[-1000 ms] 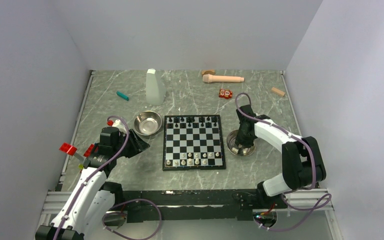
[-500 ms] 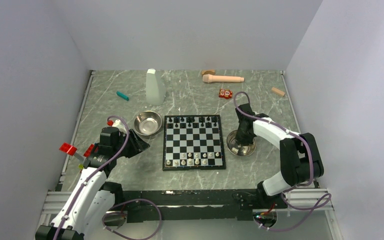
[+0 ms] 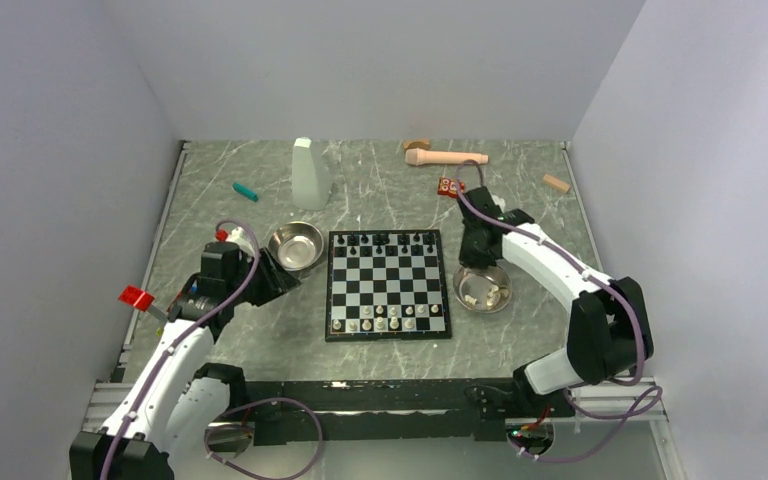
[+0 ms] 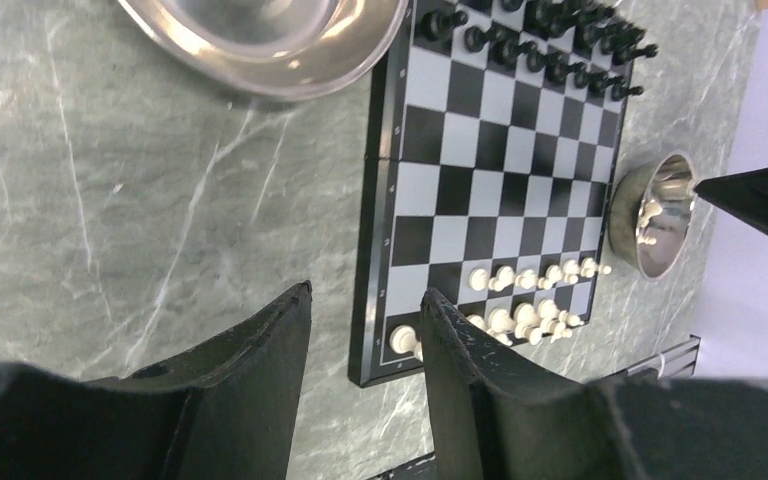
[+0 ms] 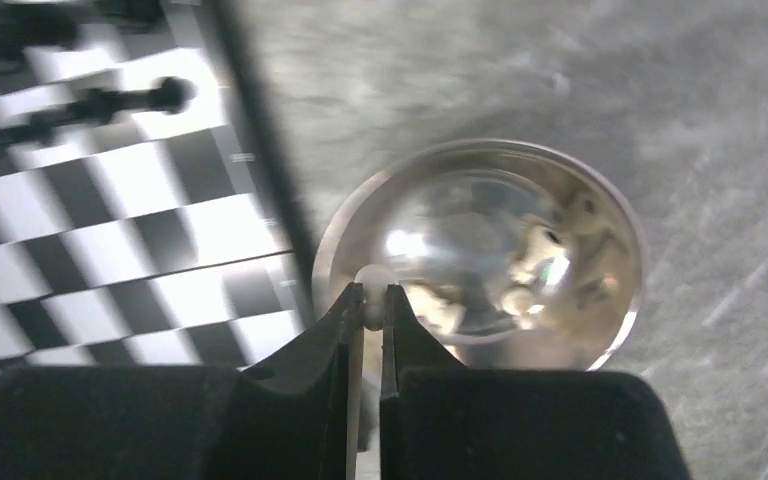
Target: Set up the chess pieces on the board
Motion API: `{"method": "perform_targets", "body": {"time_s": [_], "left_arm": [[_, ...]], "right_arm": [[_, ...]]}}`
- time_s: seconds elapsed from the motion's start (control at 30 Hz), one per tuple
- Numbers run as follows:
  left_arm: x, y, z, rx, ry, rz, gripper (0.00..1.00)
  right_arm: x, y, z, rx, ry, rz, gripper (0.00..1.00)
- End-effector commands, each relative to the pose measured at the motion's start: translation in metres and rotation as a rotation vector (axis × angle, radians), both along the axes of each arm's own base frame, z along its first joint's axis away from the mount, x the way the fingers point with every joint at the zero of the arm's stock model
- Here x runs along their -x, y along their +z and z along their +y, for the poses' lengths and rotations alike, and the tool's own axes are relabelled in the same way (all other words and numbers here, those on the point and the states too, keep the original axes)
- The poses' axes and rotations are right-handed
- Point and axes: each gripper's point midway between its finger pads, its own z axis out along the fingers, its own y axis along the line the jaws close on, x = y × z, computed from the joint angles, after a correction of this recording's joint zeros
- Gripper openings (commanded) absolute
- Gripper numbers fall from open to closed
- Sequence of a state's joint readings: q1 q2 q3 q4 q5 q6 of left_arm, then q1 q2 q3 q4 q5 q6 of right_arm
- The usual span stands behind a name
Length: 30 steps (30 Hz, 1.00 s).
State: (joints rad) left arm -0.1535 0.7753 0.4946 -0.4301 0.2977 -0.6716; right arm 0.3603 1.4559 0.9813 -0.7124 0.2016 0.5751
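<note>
small cream chess piece (image 5: 369, 278) pinched betw. near-closed jaws of R gripper (image 5: 370, 292), over rim of round steel bowl (image 5: 628, 240) beside black-and-white checkered board (image 4: 480, 150), L gripper (image 4: 365, 312) jaws approx. half apart, nothing held, twd. table (image 4: 110, 200) left edge

Two steel bowls (image 3: 295, 246), one chessboard (image 3: 388, 285), one bottle (image 3: 310, 175)

Soft, even light falls from overhead, with only faint shadows. The steel bowl (image 5: 440, 215) flares with white glare in the right wrist view, where the board (image 5: 110, 200) smears into blur; the left wrist view's dark fingers (image 4: 250, 385) look soft-edged.
</note>
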Motion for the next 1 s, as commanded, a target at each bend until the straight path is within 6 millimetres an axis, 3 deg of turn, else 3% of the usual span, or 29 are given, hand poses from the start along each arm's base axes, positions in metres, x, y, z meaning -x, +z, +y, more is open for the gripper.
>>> {"method": "perform_targets", "body": {"time_s": [0.0,0.17,0.27,0.4,0.6,0.97], "left_arm": [[-0.024,0.032,0.000,-0.003,-0.002,-0.104,0.49],[-0.028,0.029,0.003,0.044,0.014,-0.080,0.48],[-0.028,0.021,0.012,0.060,0.046,-0.064,0.48],[-0.025,0.006,0.029,0.097,0.098,-0.029,0.48],[-0.020,-0.007,0.042,0.125,0.121,-0.005,0.46],[-0.020,-0.003,0.052,0.090,0.128,-0.024,0.47]], "right_arm": [[-0.012,0.053,0.062,-0.039,0.170,-0.101,0.00],[-0.003,0.067,0.159,-0.092,0.373,-0.094,0.00],[0.012,0.060,0.211,-0.093,0.485,-0.062,0.00],[0.026,0.042,0.254,-0.067,0.550,-0.019,0.00],[0.050,0.023,0.286,-0.098,0.606,0.040,0.00],[0.071,0.008,0.314,-0.099,0.653,0.083,0.00]]}}
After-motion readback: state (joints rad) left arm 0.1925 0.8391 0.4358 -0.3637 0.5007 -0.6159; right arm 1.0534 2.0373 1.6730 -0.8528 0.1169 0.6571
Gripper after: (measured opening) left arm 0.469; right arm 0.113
